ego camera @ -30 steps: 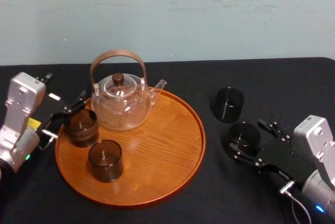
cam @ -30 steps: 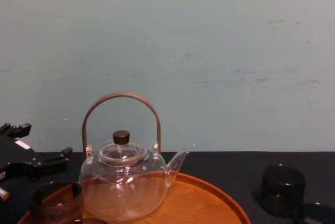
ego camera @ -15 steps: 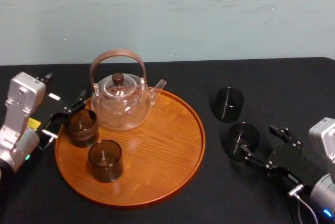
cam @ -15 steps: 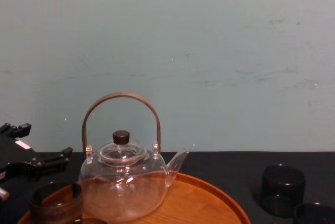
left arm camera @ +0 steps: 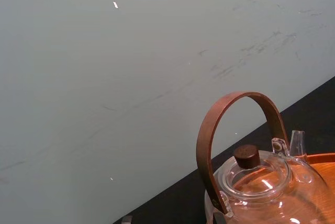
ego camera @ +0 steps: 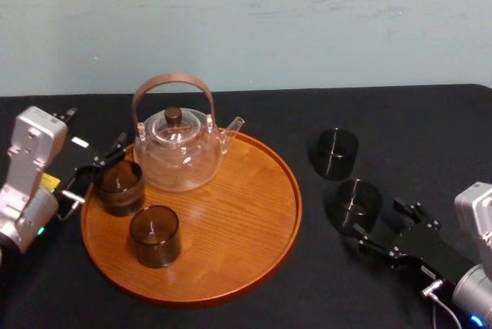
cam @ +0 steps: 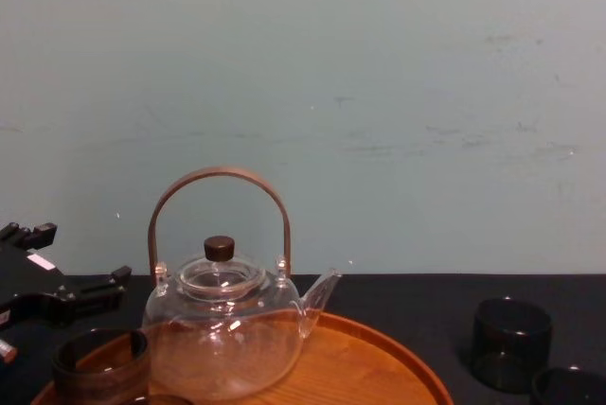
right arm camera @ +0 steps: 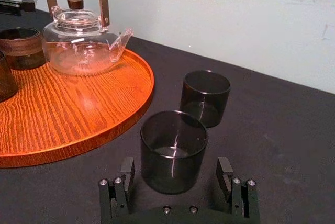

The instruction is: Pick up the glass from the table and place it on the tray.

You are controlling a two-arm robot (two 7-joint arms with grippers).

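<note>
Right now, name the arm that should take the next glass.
Right: the right gripper, open, flanks the nearer table glass; the left gripper sits across the tray beside a placed glass.

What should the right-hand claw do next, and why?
Probably ease the right gripper forward a little: its open fingers flank just the near side of the nearer dark glass standing on the black table beside the tray. Deeper in, closing should grip it squarely. The left gripper sits by the tray's left edge.
</note>
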